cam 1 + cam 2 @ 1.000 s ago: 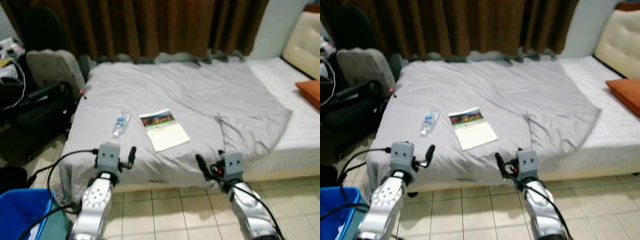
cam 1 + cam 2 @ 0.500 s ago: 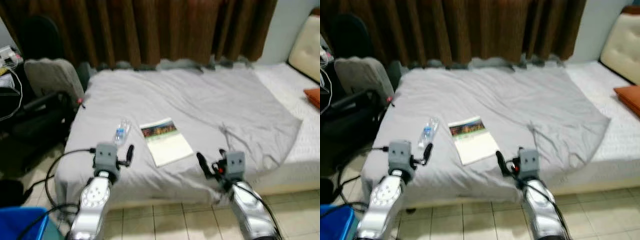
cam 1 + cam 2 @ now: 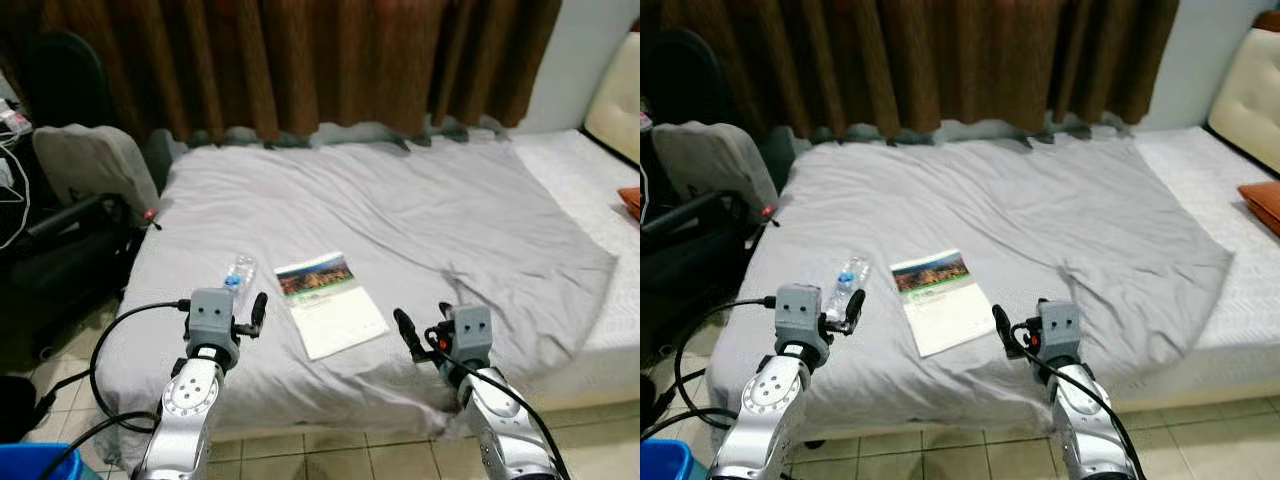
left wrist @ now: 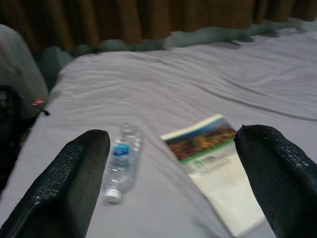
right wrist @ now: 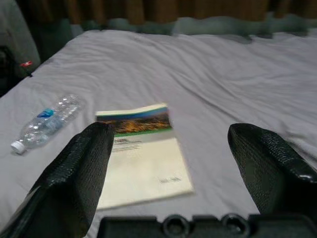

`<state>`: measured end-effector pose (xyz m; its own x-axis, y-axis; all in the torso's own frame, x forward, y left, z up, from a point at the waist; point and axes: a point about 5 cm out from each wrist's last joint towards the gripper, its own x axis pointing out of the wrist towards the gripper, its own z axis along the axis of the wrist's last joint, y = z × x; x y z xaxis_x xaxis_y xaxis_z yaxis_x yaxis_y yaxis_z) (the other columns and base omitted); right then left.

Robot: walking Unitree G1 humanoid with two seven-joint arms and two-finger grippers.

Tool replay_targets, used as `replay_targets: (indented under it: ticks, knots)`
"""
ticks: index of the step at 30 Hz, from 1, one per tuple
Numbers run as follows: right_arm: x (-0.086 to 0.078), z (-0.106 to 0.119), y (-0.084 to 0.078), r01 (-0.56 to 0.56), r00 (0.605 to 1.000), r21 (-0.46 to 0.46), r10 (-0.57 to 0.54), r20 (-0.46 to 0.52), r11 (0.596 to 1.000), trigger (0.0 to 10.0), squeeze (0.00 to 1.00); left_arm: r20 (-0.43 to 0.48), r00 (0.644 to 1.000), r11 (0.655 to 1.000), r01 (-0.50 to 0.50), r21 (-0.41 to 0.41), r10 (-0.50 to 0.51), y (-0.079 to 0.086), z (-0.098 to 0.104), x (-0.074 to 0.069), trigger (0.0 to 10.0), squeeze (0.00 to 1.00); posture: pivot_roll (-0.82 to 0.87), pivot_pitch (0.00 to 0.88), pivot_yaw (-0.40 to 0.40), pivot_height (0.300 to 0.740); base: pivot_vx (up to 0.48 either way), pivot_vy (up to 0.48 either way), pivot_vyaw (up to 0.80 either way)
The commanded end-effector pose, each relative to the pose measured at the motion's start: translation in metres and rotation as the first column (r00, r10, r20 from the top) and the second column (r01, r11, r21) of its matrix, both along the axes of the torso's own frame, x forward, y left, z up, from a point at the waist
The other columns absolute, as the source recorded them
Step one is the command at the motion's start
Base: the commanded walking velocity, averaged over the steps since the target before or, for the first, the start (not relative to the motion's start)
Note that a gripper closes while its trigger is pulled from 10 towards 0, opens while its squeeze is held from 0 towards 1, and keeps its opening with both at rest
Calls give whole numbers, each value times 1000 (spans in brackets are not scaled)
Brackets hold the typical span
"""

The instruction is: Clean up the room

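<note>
A clear plastic water bottle (image 3: 238, 271) with a blue label lies on its side on the grey blanket (image 3: 400, 200) near the bed's front left. Just to its right lies a white booklet (image 3: 330, 303) with a green and orange picture band. My left gripper (image 3: 250, 316) hovers open over the bed's front edge, just short of the bottle (image 4: 119, 163). My right gripper (image 3: 425, 336) is open too, to the right of the booklet (image 5: 141, 156). Neither holds anything.
Dark brown curtains (image 3: 300, 60) hang behind the bed. A grey chair back (image 3: 90, 165) and a black bag (image 3: 60, 250) stand at the left, with cables beside them. A blue bin (image 3: 40, 465) sits at the lower left. An orange pillow (image 3: 1262, 200) lies at the right.
The camera has moved closer to the bed, so the bottle and booklet now sit nearer my grippers. Both arms keep the same raised pose, fingers still open.
</note>
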<state>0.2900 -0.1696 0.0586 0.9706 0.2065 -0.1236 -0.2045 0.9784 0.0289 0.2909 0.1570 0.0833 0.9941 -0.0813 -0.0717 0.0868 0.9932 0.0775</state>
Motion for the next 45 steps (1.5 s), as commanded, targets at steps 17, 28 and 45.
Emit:
replay_targets:
  ticks: [17, 28, 45]
  knots:
    - [0, -3, 13, -56, 998, -2, 56, -24, 998, 10000, 106, -20, 1000, 1000, 9, 17, -9, 2, 1, 4, 10000, 0, 7, 38, -1, 740, 429, 0, 0]
    - [-7, -10, 16, -99, 993, -13, 98, -60, 995, 10000, 0, -52, 999, 999, -4, 47, 7, 10, -4, 8, 10000, 0, -12, 46, 10, 740, 425, 23, 0]
    - [-6, -11, 19, -116, 991, 1, 116, -73, 993, 10000, 0, -66, 998, 998, -8, 55, 11, -2, -11, 5, 10000, 0, -7, 24, 1, 740, 22, 17, 368]
